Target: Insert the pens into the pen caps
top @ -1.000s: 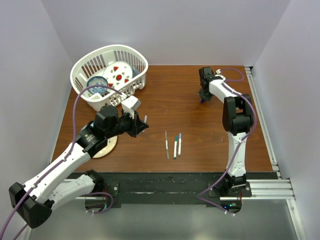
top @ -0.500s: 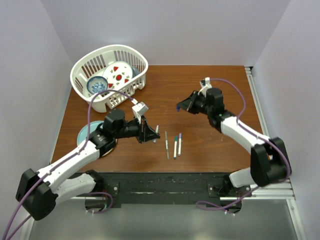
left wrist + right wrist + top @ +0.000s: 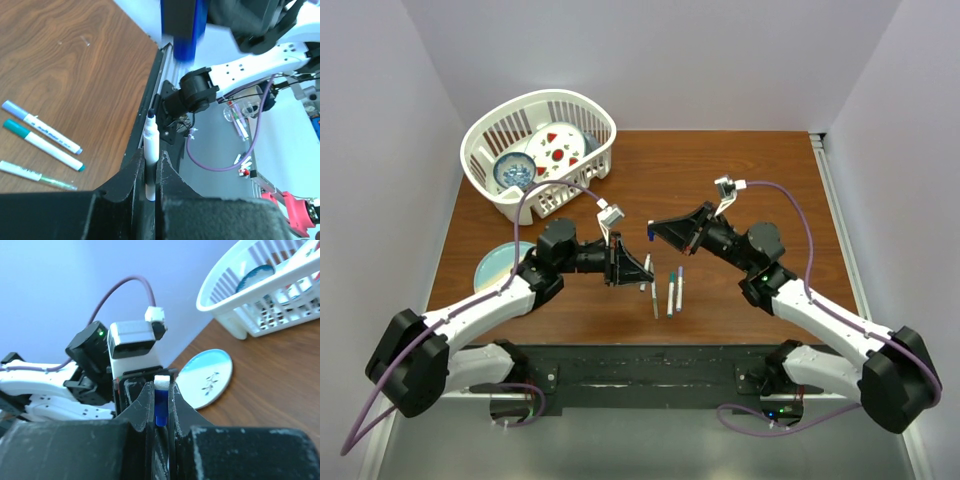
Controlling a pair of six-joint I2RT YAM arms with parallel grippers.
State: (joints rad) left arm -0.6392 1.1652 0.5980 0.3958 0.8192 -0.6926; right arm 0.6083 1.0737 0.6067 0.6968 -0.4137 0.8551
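Jaws, left: my left gripper [image 3: 151, 167] pinches a pen [image 3: 151, 142], a slim white barrel with its dark tip sticking out past the black fingers.
Jaws, right: my right gripper [image 3: 161, 392] is clamped on a cap [image 3: 160, 412] of smooth blue plastic, white at its outer end.
Position: in the top view both grippers meet over the wood-grain table [image 3: 750, 190], pen near cap, seemingly apart.
Loose pens [image 3: 670, 292]: three side by side just beside my left fingers. The left wrist view shows one purple end and one teal; the third is pale.
Hidden: the held pen's lower barrel and most of the cap.
Blur: a blue shape at the top of the left wrist view, unreadable.
Right wrist view: a glossy round plate [image 3: 207, 377] and a white slatted basket [image 3: 240, 295], cut off.
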